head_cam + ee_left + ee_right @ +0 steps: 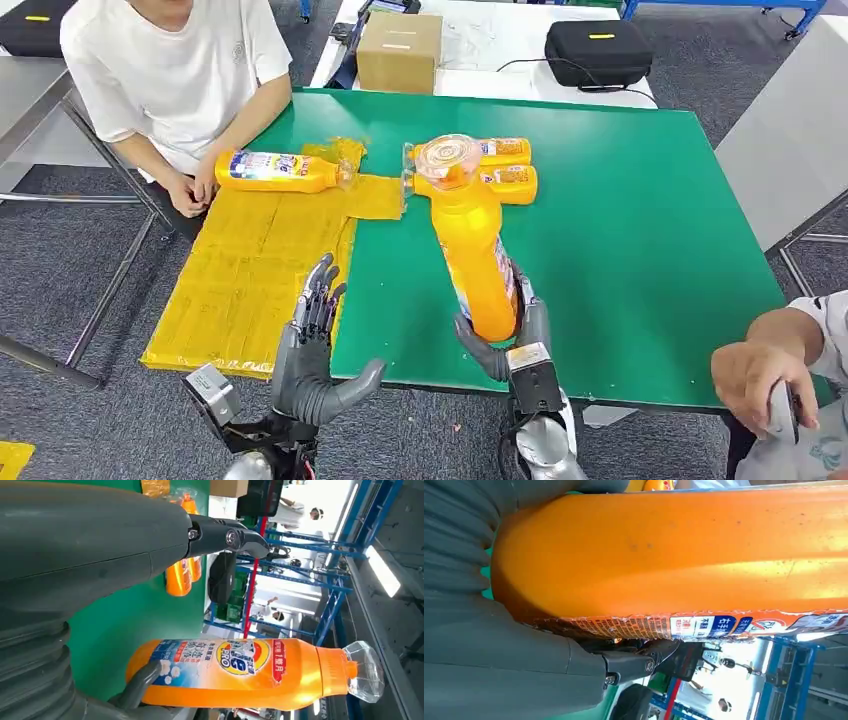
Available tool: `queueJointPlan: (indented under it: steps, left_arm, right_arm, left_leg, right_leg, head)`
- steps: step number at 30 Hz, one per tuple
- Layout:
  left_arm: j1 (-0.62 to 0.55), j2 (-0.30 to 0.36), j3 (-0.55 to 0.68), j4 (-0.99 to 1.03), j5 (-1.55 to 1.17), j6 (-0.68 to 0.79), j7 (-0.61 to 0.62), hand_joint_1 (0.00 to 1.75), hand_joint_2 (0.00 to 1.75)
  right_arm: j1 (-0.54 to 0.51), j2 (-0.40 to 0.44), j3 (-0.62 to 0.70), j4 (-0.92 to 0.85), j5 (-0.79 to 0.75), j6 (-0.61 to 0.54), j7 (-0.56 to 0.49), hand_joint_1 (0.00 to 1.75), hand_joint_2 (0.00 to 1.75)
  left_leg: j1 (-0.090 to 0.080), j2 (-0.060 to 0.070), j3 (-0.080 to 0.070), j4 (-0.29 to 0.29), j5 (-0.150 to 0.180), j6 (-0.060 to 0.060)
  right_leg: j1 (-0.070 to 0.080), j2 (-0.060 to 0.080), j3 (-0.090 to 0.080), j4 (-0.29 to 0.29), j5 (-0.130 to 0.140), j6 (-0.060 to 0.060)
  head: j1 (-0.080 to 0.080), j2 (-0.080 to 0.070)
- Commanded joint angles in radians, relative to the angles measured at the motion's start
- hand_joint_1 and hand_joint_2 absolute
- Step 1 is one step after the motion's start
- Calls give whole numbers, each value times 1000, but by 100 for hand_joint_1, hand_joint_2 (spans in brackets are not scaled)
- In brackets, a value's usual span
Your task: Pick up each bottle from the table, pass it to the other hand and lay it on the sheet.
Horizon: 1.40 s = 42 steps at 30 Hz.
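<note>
1. Nearest the camera, two robot hands are seen at the desk's (640, 250) near edge: the right robot hand (505, 340) is wrapped around the base of an orange bottle (472, 250), the left robot hand (318, 340) is released, fingers apart and pointing forward, nothing in it.
2. That bottle is held up off the green desk, cap (447, 158) tilted away towards the far side; in the right wrist view its orange body (674, 555) is seen pressed close against the palm.
3. From the left wrist view the same bottle (240, 672) is seen side-on, label facing, clear cap at one end, with the left thumb just beside its base.
4. A hand-over to the left is judged to be the step in hand.
5. Handling, as a judgement: the bottle looks stiff plastic, smooth and likely slippery, with some weight if full; the waist below the cap is probably the best place to be taken.
6. One bottle (280, 170) is already laid on the yellow sheet (240, 280), beside a seated person's hand (200, 188).
7. Two more bottles (505, 170) lie on the desk beyond the held one, still to be picked.
</note>
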Motion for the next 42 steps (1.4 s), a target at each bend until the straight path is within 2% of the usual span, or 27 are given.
queueJointPlan:
  steps: [1, 4, 7, 9, 12, 15, 17, 20, 28, 32, 37, 42]
  left_arm:
    - [-13, 29, 5, 11, 2, -3, 4, 0, 175]
    - [-13, 30, 4, 11, 8, -10, 6, 0, 175]
    - [-12, 30, 13, -9, 12, -8, 11, 0, 175]
    - [-36, 14, 23, -2, 6, 33, 31, 0, 175]
    - [-67, 16, 22, 33, 19, 19, 73, 0, 175]
    - [-63, 23, 13, 49, 61, -28, 108, 0, 175]
    - [-59, 18, 26, 26, 6, 20, 56, 0, 175]
    - [-71, 25, 58, -31, 5, 39, 108, 0, 175]
    - [-57, 42, 22, -28, -17, 22, 143, 0, 175]
    - [-95, 48, 19, -8, -20, 5, 144, 0, 175]
    - [-168, 22, 50, 43, -6, 23, 132, 0, 175]
    - [-165, 22, 48, 44, -6, 23, 132, 0, 175]
  right_arm:
    - [-37, -4, 15, 25, -5, -5, -3, 175, 175]
    - [-42, -7, 20, 29, -5, -1, -3, 175, 175]
    - [-89, -1, 79, 80, 19, 23, 1, 175, 175]
    - [-152, 8, 151, 162, 73, 16, 19, 175, 175]
    - [-234, 30, 255, 289, 183, -31, 27, 175, 175]
    - [-265, 61, 289, 355, 178, -35, 34, 175, 175]
    - [-232, 88, 277, 340, 118, -21, -18, 175, 175]
    - [-168, 100, 314, 317, 103, -49, -15, 175, 175]
    - [-167, 77, 390, 293, 148, -75, 5, 175, 175]
    - [-202, 88, 395, 323, 134, -58, -6, 175, 175]
    - [-212, 81, 434, 311, 142, -42, -13, 175, 175]
    - [-213, 80, 434, 316, 139, -43, -14, 175, 175]
  left_leg:
    - [0, 1, 3, 0, -1, -2]
    - [0, 1, 2, -1, -1, -1]
    - [0, 3, 3, -1, -1, -1]
    - [1, 5, 3, 0, -2, -2]
    - [1, 6, 3, -1, 0, -2]
    - [1, 5, 4, -2, 0, -2]
    - [1, 2, 4, -2, 1, -3]
    - [2, 0, 4, -1, 0, -3]
    - [2, 0, 2, -1, 0, -3]
    - [2, 0, 1, -1, 0, -3]
    - [2, -2, 0, 0, 1, -3]
    - [1, -1, -1, -1, 1, -2]
  right_leg:
    - [1, 1, 2, 0, 0, -2]
    - [0, 1, 1, 0, 0, -1]
    - [1, 3, 2, 0, 0, -2]
    - [1, 5, 2, 0, 0, -2]
    - [1, 6, 1, 0, 1, -2]
    - [1, 5, 2, -1, 1, -2]
    - [1, 2, 2, 0, 0, -2]
    - [2, 0, 4, -1, -1, -2]
    - [2, 1, 2, 0, -1, -2]
    - [1, 0, 0, 0, -1, -2]
    - [1, -1, 0, 1, -1, -2]
    - [1, -1, -1, 0, 0, -1]
  head:
    - [0, 0]
    - [0, 0]
    - [0, 0]
    - [0, 0]
    - [0, 0]
    - [0, 0]
    - [0, 0]
    - [0, 0]
    - [0, 0]
    - [0, 0]
    - [0, 0]
    - [0, 0]
